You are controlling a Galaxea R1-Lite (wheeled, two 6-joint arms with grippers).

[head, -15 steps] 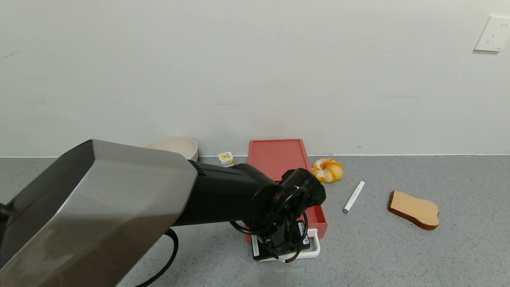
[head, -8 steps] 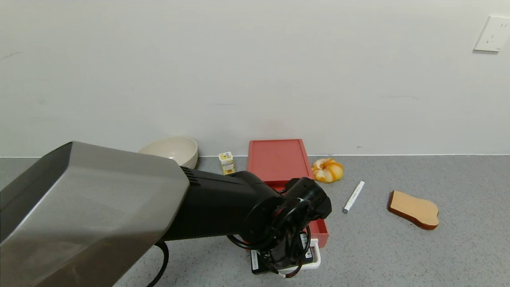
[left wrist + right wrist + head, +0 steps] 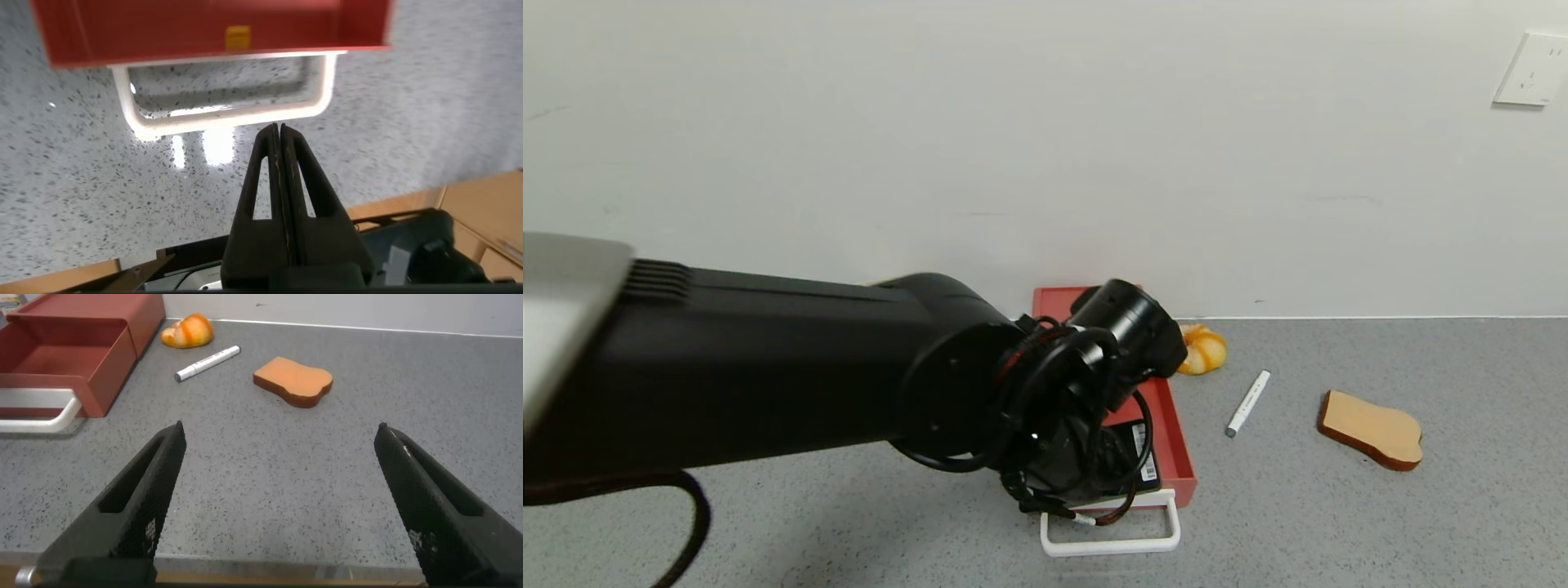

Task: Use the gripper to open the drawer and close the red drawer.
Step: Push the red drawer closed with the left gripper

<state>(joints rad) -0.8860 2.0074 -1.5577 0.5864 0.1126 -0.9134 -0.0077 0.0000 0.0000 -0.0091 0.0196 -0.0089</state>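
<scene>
Fingers of the left gripper are pressed together with nothing between them, their black tips poised just short of the white handle and clear of it. From the head camera the gripper, wrapped in looping black cables with a white barcode label, hangs over the front part of the red drawer, and the thick black arm behind it blocks most of the drawer box and whatever stands to the left of it along the wall.

The drawer is pulled out: the right wrist camera shows its open tray projecting forward from the flat salmon-red case, smooth plastic with straight walls. Its handle is a white rectangular loop with rounded corners, sticking out just above the counter at the front, nearest the robot.

To the right of the drawer, close to the wall, sits an orange and white ring-shaped pastry, partly hidden by the gripper. Further right a white marker with a grey cap lies at an angle, and well apart from it a brown-edged slice of toast lies flat. The counter is speckled grey stone. A white wall socket sits high on the pale wall.

The right gripper hovers well above bare counter to the right, its two black fingers spread wide apart.
</scene>
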